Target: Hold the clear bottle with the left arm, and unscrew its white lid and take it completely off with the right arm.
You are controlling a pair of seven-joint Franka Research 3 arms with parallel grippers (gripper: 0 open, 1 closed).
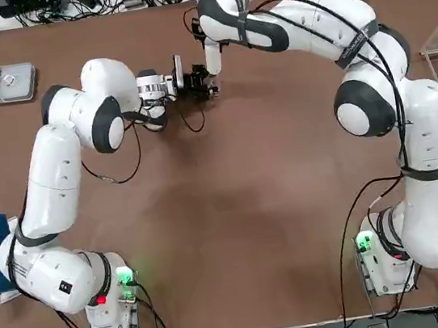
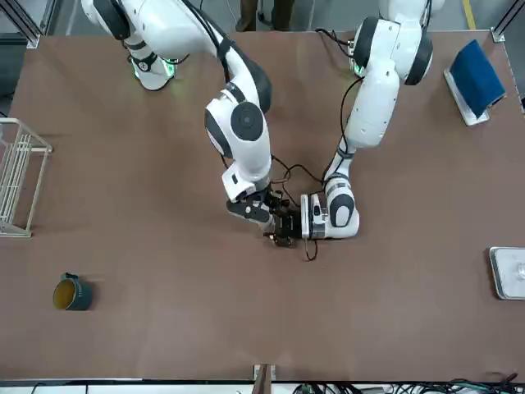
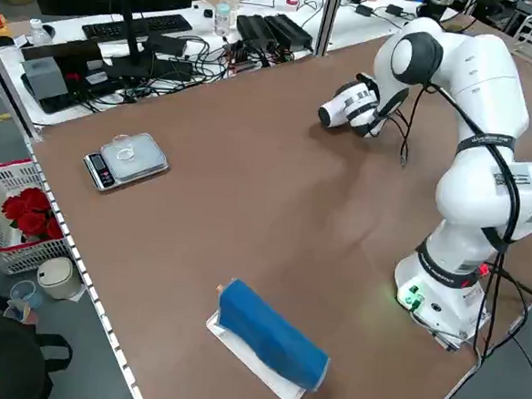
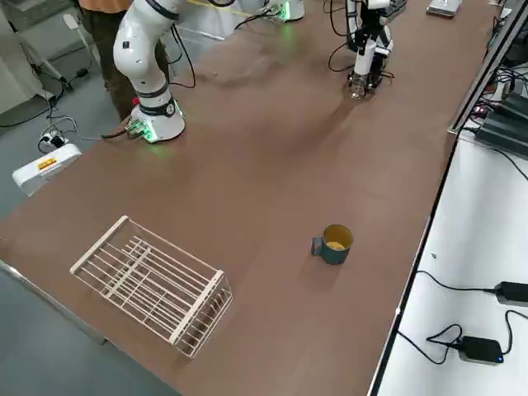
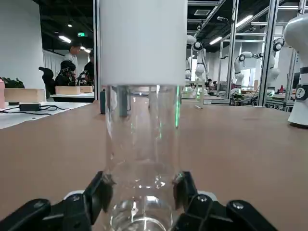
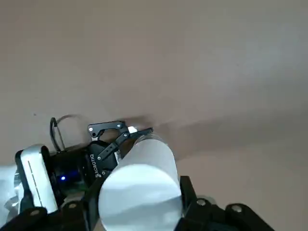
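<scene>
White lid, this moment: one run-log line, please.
left claw: shut on clear bottle | right claw: shut on white lid | lid: still on bottle

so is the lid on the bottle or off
On: the white lid sits over the top of the clear bottle, no gap showing between them; whether it has been loosened, I cannot tell.

The left wrist view's top edge cuts off the white lid, hiding its rounded end.

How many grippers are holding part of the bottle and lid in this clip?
2: the left gripper is closed around the clear bottle, and the right gripper is closed on the white lid. Neither is hidden.
</scene>
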